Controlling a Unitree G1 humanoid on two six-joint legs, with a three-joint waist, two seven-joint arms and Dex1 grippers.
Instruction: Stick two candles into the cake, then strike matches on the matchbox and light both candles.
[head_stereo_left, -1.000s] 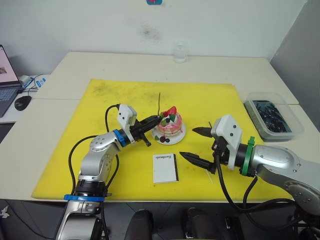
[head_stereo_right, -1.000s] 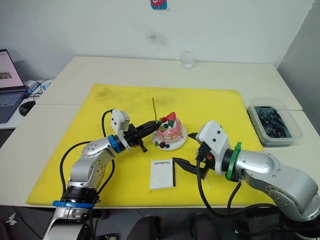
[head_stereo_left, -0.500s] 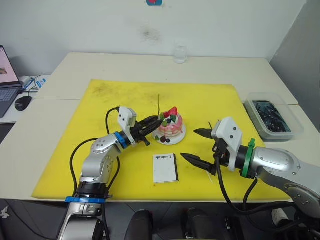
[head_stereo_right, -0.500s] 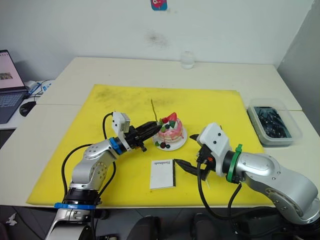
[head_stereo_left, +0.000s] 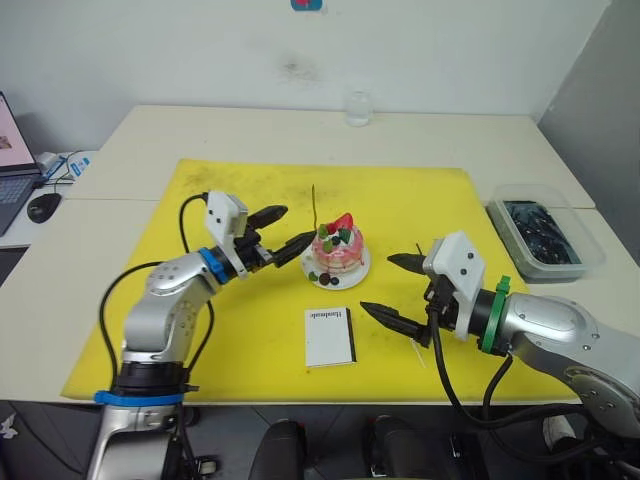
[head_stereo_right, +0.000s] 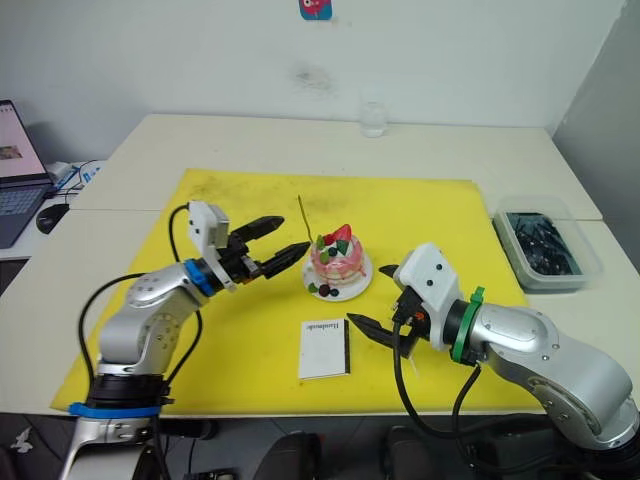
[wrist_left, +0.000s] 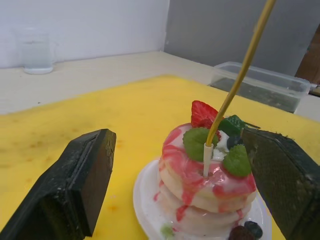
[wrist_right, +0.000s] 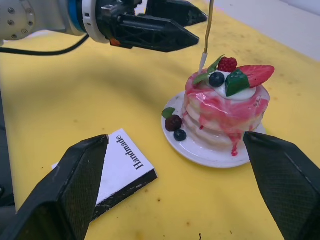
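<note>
On the yellow mat (head_stereo_left: 200, 200), one candle (head_stereo_left: 312, 205) stands in the cake (head_stereo_left: 338, 252); the left gripper (head_stereo_left: 278, 231) hangs just beside, jaws wide and empty. Clear sideways to avoid knocking it. Right gripper (head_stereo_left: 388, 290) wide, empty, near the matchbox (head_stereo_left: 330, 336).

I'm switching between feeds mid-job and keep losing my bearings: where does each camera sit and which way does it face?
Eye views: on the head, looking forward and down at the yellow mat; both arms show.
Left wrist view: along the left gripper, open, facing the cake and its standing candle.
Right wrist view: along the right gripper, open, facing cake and matchbox; the left gripper shows there too.
All share cake and candle.
</note>
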